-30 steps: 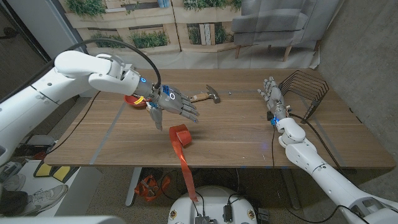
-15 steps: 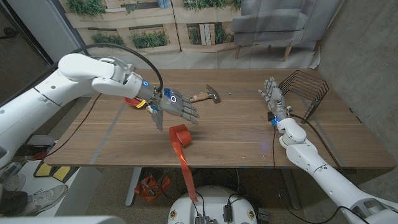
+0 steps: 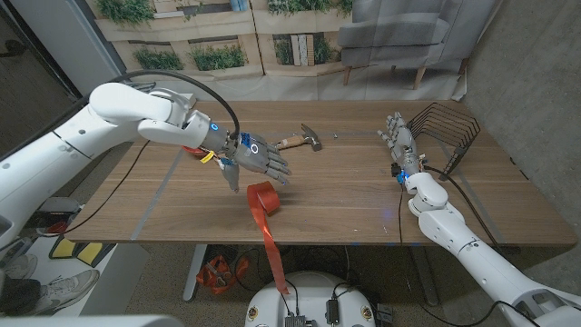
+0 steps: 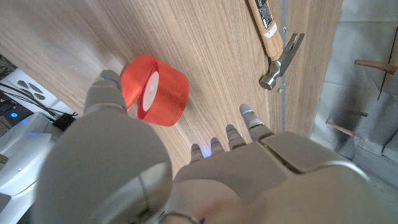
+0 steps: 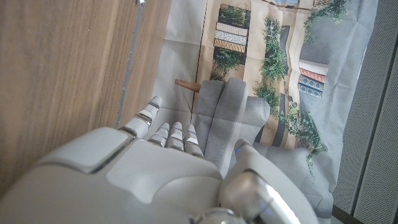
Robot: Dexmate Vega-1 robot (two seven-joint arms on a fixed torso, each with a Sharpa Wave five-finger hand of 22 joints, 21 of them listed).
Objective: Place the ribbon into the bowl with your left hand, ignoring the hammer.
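A red ribbon roll [image 3: 264,196] lies near the table's front middle, its loose tail [image 3: 272,250] hanging over the front edge. In the left wrist view the ribbon roll [image 4: 155,89] sits just beyond my fingers. My left hand [image 3: 257,158] hovers open just behind and left of the roll, fingers spread, holding nothing. A red bowl [image 3: 192,145] sits behind my left wrist, mostly hidden by the arm. The hammer [image 3: 303,139] lies behind the ribbon; the hammer [image 4: 273,37] has a wooden handle. My right hand [image 3: 399,143] stands open at the right.
A black wire rack [image 3: 445,134] stands at the table's back right, close to my right hand. Bare wood [image 3: 345,195] lies between the ribbon and the right arm. The table's front edge [image 3: 363,243] runs just in front of the roll.
My left hand has sunk slightly and nearer the ribbon roll. The ribbon, hammer and right arm have stayed put.
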